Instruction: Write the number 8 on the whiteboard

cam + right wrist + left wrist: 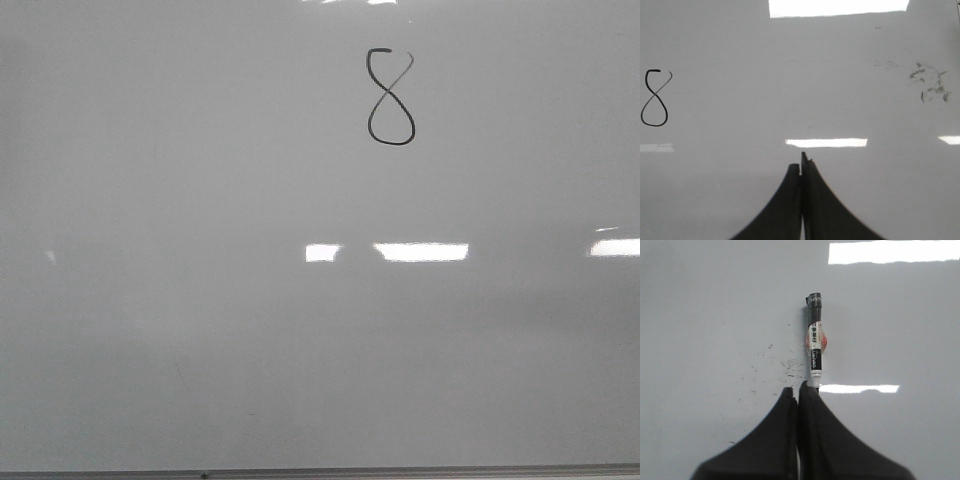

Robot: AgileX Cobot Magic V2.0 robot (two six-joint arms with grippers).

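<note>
1. Small, thin black hand-drawn number 8 (389,97), upright in the upper part of the front view, a little right of centre.
2. Narrow top loop, slightly open at its upper right, where the stroke ends in a short tail; rounder, closed bottom loop; strokes crossing at the waist.
3. Same figure (654,98) at the edge of the right wrist view, wholly in view.
4. Large glossy pale grey-white whiteboard (200,330), filling the front view, with a thin grey frame edge along the bottom.
5. Faint dark smudges and specks on its surface (790,90) in both wrist views (715,315).
</note>
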